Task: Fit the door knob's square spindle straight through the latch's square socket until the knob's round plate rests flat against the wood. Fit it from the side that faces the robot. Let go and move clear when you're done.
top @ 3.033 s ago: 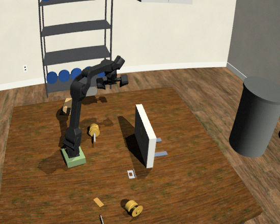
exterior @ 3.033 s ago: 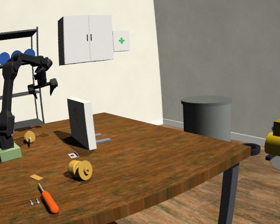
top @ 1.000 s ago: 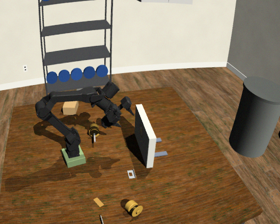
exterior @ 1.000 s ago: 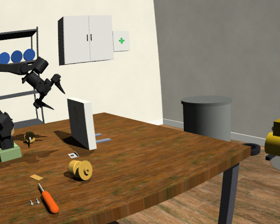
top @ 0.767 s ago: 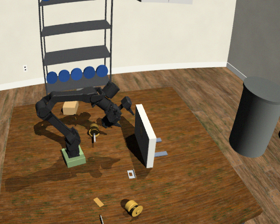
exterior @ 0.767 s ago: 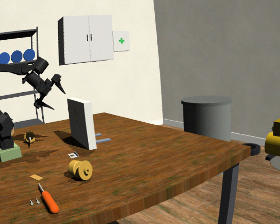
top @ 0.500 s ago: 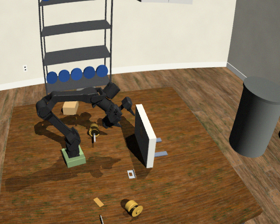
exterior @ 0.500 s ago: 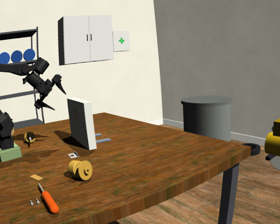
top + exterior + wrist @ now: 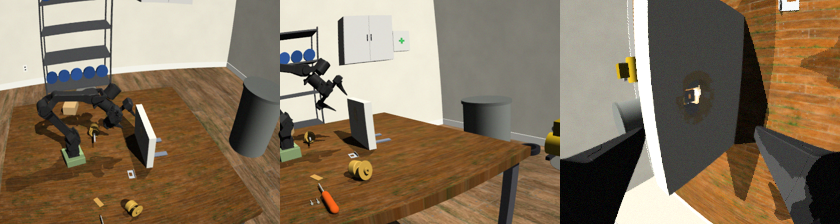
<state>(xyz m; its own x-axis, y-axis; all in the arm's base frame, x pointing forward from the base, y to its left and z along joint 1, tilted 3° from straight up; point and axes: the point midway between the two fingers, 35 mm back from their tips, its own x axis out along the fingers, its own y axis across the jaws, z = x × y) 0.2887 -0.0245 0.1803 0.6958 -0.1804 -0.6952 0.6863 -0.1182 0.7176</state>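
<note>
The door panel [image 9: 148, 132] [image 9: 369, 122] [image 9: 679, 47] stands upright on the table, its dark face turned to the robot. The latch's square socket [image 9: 691, 95] sits in the middle of that face. The brass knob with its grey spindle [image 9: 93, 131] [image 9: 309, 137] lies on the table between the arm's base and the door. My gripper [image 9: 126, 118] [image 9: 339, 102] [image 9: 700, 132] is open and empty. It hangs in the air near the door's top far corner, pointing at the dark face, well above and beyond the knob.
A second brass knob [image 9: 133, 207] [image 9: 360, 170] lies near the front edge. A strike plate [image 9: 131, 174] [image 9: 353, 155] lies by the door's near end. A tan card [image 9: 98, 202], an orange screwdriver [image 9: 328, 199], a cardboard box [image 9: 70, 108] and a grey bin [image 9: 257, 117] are around.
</note>
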